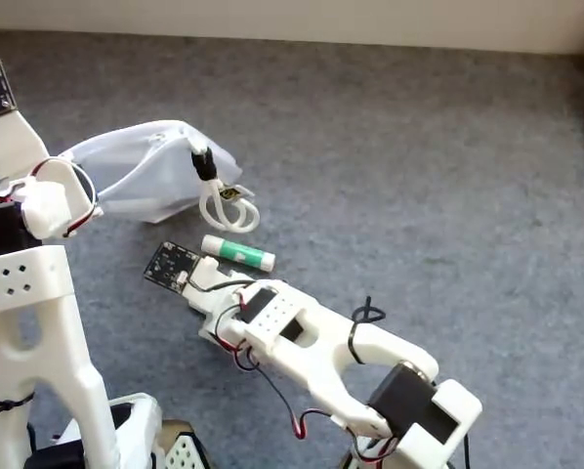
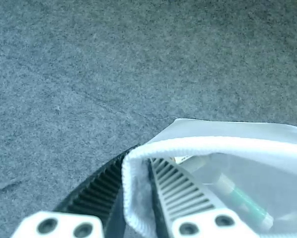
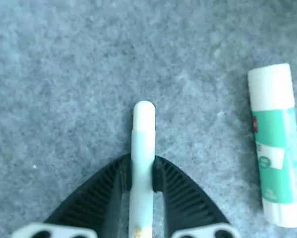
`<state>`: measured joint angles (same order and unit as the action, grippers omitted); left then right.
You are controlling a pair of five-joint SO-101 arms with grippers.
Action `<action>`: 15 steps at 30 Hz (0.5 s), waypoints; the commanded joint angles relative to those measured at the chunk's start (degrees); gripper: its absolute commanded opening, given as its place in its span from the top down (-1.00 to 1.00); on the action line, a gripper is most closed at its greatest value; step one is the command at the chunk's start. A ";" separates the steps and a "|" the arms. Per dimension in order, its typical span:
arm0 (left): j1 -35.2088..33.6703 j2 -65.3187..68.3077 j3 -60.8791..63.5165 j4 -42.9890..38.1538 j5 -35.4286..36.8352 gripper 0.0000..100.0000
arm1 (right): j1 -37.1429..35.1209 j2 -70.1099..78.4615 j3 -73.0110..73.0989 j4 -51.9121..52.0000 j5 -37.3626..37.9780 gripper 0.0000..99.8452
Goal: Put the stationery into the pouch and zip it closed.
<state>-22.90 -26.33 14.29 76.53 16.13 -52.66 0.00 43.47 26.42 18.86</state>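
The white translucent pouch (image 1: 141, 171) lies at the back left on the grey carpet. My left gripper (image 2: 138, 159) is shut on the pouch's rim (image 2: 198, 145), at its left end (image 1: 80, 191). A white and green stick (image 2: 243, 202) shows through the fabric; I cannot tell whether it is inside or behind. A looped white cord lies at the pouch's right end. My right gripper (image 3: 141, 166) is shut on a thin white pen (image 3: 143, 129), low over the carpet. The green-and-white glue stick (image 3: 273, 148) lies beside it, in front of the pouch (image 1: 238, 253).
Grey carpet (image 1: 438, 176) stretches open to the right and back. The right arm's white body (image 1: 321, 357) crosses the front middle, and the left arm's base (image 1: 38, 322) stands at the front left. A pale wall edge runs along the back.
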 commanded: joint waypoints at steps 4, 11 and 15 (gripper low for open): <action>-0.75 0.04 0.40 -0.53 0.26 0.98 | 0.04 -4.62 -2.07 10.42 -0.35 0.99; -0.48 0.04 0.40 -0.53 0.26 0.98 | 1.54 -15.96 -1.45 15.25 -0.35 0.99; 0.57 0.04 0.40 -0.44 0.18 0.98 | 2.68 -21.58 -1.45 18.42 -0.62 0.99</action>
<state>-22.90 -26.33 14.29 76.53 16.13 -51.34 -15.30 42.68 42.77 18.68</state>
